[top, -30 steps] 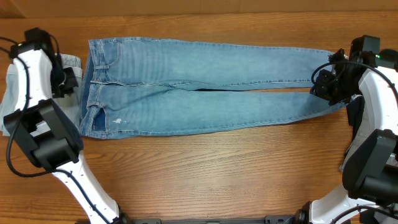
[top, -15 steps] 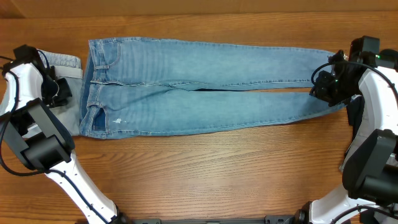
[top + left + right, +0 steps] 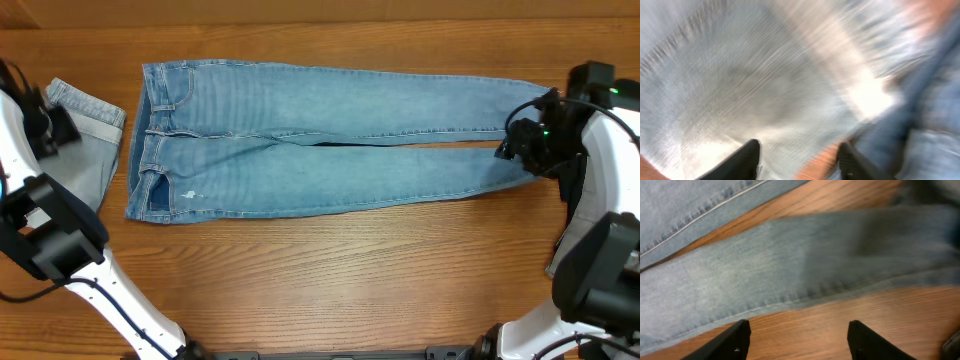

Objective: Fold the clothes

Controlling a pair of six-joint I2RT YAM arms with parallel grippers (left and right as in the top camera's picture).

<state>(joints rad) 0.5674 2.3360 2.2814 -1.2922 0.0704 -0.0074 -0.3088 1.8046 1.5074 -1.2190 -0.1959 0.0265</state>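
Denim, pale blue: the jeans (image 3: 320,140) lay flat and full length across the far half of the desk (image 3: 330,270), waistband toward my left, both legs running right, hems at the right edge. A second, paler garment (image 3: 95,140) sat just beside the waistband.

Handling, my guess: soft but weighty cloth, limp when lifted, likely to drag on the wood rather than slide. It should hold a crease well. Best holds looked like the hem corners and waistband corners, where the stitched, doubled cloth gives the fingers something to bite (a single layer mid-leg would probably just bunch).

Right end effector (image 3: 800,340) hovered over the near leg's hem end, fingers spread wide, nothing between them. Left end effector (image 3: 802,162) hung over the paler garment, fingers likewise apart and empty as far as the blurred wrist view let me judge.

Surface: bare wood grain, level. The whole near half lay free, room enough to fold the legs over toward the waistband.
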